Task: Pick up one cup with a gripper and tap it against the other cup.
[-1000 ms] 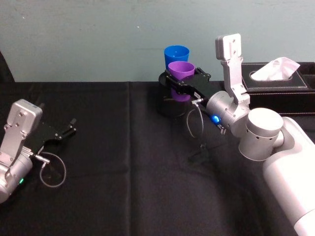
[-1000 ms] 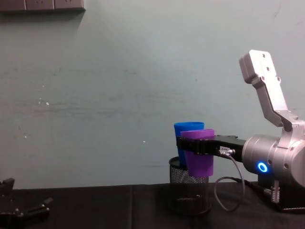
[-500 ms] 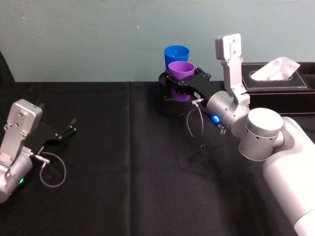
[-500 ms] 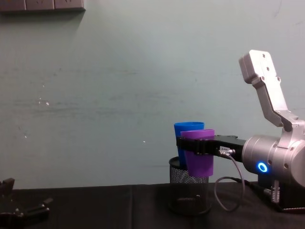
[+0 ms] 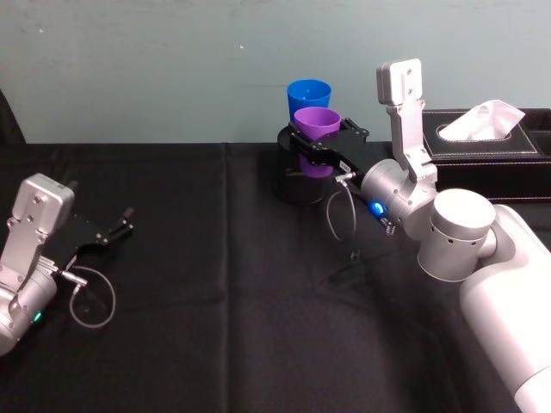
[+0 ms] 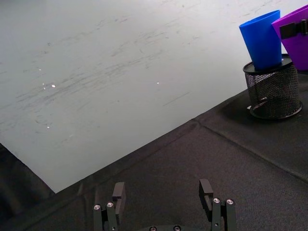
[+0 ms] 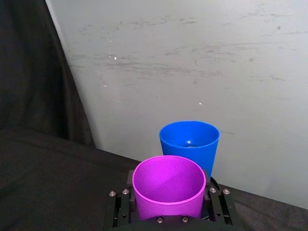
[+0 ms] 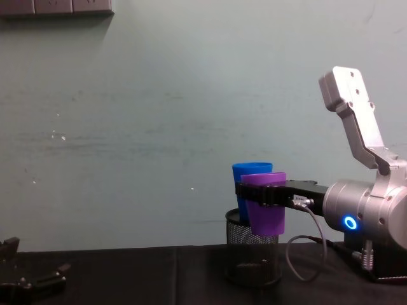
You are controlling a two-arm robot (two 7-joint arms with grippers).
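R tool clenched on purple cup, upper centre of head view, just beside blue cup in mesh holder. L tool released, lower left, low over counter.

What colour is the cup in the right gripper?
The tapered plastic tumbler is purple, clearest in the right wrist view.

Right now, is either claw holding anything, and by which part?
The right claw holds the purple cup by its upper wall, just under the rim. The left claw is open and empty.
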